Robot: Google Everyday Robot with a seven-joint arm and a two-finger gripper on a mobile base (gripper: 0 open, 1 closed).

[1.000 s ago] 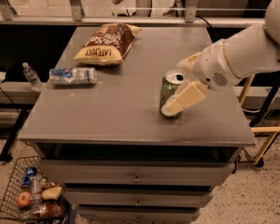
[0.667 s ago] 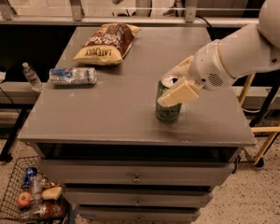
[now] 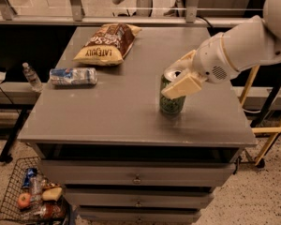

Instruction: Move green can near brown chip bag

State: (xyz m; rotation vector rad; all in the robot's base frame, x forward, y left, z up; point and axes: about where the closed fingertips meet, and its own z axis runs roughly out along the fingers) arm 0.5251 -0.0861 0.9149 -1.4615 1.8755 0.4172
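The grey drawer cabinet (image 3: 122,111) carries the brown chip bag (image 3: 107,43) at its far left corner and a blue-and-white package (image 3: 73,76) by the left edge. The green can (image 3: 172,102) stands upright toward the front right. The gripper (image 3: 174,81) is clamped across the can's upper half. Judged light, thin-walled and slick, it wants a firm mid-body hold without crushing.
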